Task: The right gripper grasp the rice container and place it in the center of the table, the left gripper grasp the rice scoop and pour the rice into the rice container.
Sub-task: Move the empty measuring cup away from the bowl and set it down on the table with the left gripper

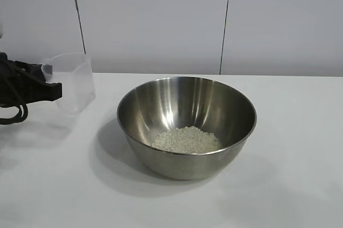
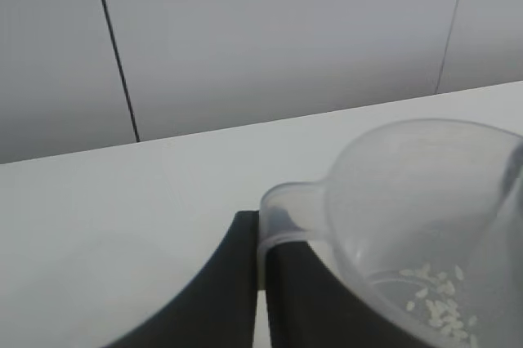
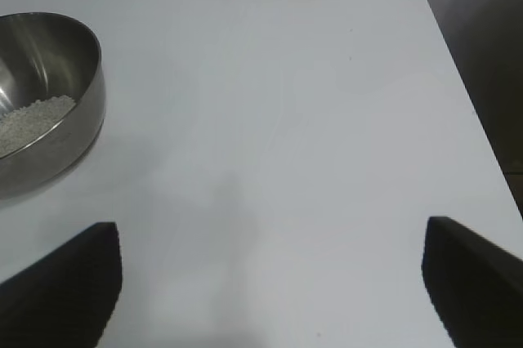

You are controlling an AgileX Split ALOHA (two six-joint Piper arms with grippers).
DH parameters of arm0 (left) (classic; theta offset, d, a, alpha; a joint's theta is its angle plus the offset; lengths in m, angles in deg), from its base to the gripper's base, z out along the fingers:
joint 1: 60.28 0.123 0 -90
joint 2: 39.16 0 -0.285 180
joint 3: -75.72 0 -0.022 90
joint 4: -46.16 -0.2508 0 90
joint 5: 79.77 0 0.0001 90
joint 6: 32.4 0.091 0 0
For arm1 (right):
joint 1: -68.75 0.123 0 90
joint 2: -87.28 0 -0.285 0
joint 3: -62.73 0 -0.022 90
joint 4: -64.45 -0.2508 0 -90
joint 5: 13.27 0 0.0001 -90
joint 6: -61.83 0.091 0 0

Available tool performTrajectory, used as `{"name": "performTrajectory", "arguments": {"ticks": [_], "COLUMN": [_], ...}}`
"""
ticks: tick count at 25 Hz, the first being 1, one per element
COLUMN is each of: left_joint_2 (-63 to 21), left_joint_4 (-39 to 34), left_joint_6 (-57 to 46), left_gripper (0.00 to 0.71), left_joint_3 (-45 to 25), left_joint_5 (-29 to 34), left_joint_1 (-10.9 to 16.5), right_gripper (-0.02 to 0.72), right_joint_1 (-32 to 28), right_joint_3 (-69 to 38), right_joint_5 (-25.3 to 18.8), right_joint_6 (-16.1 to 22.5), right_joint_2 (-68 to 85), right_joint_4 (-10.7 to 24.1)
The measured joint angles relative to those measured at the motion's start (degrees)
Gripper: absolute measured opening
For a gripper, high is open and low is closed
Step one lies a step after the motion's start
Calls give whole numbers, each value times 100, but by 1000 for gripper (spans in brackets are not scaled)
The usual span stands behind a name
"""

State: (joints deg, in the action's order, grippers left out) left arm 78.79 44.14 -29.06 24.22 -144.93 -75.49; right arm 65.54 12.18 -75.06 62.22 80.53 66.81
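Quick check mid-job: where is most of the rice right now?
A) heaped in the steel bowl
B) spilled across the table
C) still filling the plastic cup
A: a pale heap of rice lies in the steel bowl; the plastic cup holds only a few grains.

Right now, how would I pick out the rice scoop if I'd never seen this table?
Start at the big steel bowl in the middle of the white table. Look left of it, toward the wall: the left tool holds a small cup. Unlike the bowl, it is clear plastic and nearly empty.
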Motion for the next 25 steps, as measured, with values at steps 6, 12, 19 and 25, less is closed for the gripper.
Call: {"name": "performTrajectory", "arguments": {"ticks": [6, 12, 19, 25], "left_joint_2": [375, 661, 864, 875], "left_joint_4": [-16, -4, 1, 1], "left_joint_6": [0, 0, 0, 0], "left_gripper": [12, 12, 12, 59], "left_joint_3": [0, 108, 119, 119], "left_joint_5": [0, -6, -14, -19], "left_joint_1": [0, 0, 0, 0], "right_gripper": [694, 694, 694, 694], "right_joint_1": [0, 0, 0, 0], "right_joint_3": [0, 0, 0, 0], "right_joint_5": [-6, 0, 0, 0], "right_joint_6": [0, 0, 0, 0], "right_joint_2": [0, 0, 0, 0], "right_joint_4": [0, -2, -2, -2]}}
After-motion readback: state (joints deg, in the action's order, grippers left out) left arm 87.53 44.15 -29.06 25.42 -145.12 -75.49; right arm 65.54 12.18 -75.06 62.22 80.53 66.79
